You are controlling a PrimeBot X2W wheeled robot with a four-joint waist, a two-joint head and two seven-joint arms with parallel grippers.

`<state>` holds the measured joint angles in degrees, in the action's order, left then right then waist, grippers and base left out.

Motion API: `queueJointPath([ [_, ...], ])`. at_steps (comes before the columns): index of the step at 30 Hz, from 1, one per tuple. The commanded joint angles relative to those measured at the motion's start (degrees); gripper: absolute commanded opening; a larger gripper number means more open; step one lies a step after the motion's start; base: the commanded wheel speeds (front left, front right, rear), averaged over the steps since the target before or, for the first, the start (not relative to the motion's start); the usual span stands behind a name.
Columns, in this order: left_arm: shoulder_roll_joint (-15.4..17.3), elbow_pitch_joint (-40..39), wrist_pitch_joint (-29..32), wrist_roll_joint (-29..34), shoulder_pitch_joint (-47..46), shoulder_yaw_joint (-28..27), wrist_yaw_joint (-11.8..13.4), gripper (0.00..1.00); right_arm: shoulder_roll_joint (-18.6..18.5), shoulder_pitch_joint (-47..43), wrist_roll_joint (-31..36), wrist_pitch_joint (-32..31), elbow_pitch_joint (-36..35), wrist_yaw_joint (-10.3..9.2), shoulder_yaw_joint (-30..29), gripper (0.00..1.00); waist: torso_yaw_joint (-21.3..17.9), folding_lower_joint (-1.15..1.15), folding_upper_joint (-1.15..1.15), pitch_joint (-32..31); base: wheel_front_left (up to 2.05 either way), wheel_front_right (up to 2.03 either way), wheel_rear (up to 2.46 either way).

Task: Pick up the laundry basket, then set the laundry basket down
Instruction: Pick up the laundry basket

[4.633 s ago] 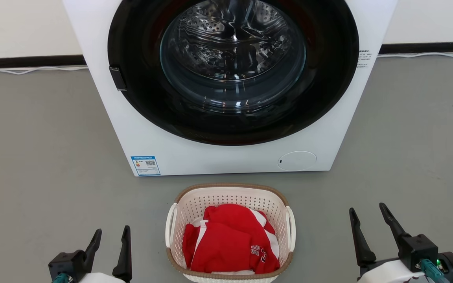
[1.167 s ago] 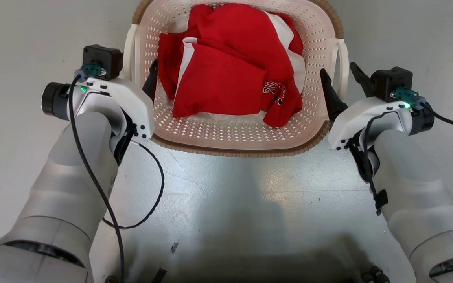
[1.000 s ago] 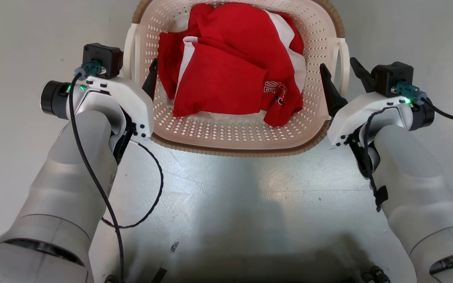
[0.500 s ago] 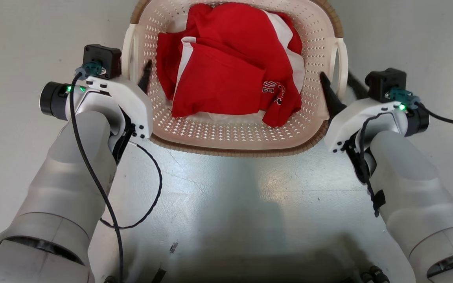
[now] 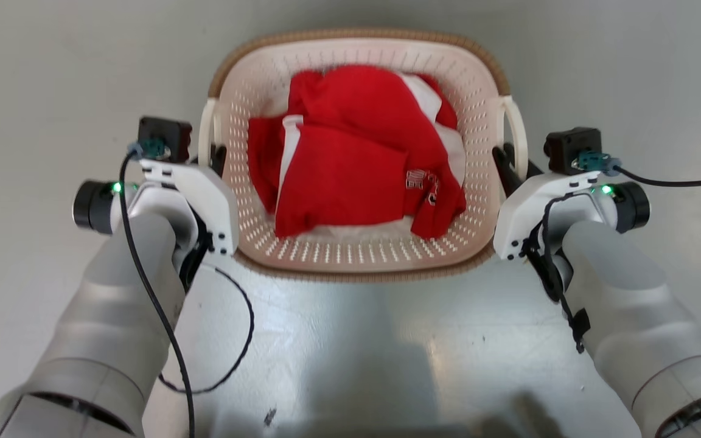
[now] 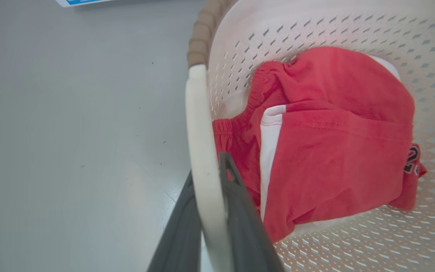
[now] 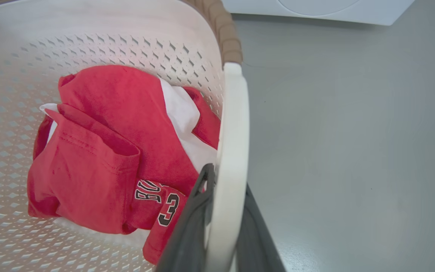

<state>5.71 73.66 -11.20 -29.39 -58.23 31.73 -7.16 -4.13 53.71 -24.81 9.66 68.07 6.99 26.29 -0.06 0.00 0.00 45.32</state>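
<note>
The laundry basket (image 5: pixel 356 35) is cream-white and perforated, with a brown rim, and holds a red and white garment (image 5: pixel 350 164). In the head view it sits between my two arms on the grey floor. My left gripper (image 5: pixel 215 155) is shut on the basket's left loop handle (image 5: pixel 206 125); the left wrist view shows the two fingers of the left gripper (image 6: pixel 208 166) clamping that white handle (image 6: pixel 198 124). My right gripper (image 5: pixel 505 161) is shut on the right handle (image 5: pixel 518 131), and the right gripper (image 7: pixel 228 177) pinches that white handle (image 7: pixel 232 113) in its wrist view. I cannot tell whether the basket touches the floor.
The white washing machine (image 7: pixel 315 7) stands just beyond the basket, and its blue label (image 6: pixel 81 2) shows in the left wrist view. Open grey floor (image 5: pixel 34 91) lies to both sides. My own base casts a shadow on the floor (image 5: pixel 356 377) in front of me.
Both grippers, open astride the handles a second ago, have closed on them. The whole head picture has shifted, so the camera moved; basket and arms now sit lower in it.
</note>
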Motion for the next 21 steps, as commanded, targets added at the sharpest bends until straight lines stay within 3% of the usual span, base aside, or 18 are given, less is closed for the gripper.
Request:
queueJointPath([
  [1,1.8,-0.5,-0.1,-0.4,1.3,-0.4,-0.3,0.00,1.2,-3.5,-0.3,-0.2,-0.5,0.50,1.8,0.00,-0.4,0.00,0.00,-2.9,0.00,0.00,0.00],
  [21,0.4,0.0,10.1,-7.6,18.4,4.0,-0.3,0.00,1.2,-16.1,-12.9,-10.3,0.6,0.50,13.3,0.00,-1.5,0.00,0.00,-33.4,0.00,0.00,0.00],
])
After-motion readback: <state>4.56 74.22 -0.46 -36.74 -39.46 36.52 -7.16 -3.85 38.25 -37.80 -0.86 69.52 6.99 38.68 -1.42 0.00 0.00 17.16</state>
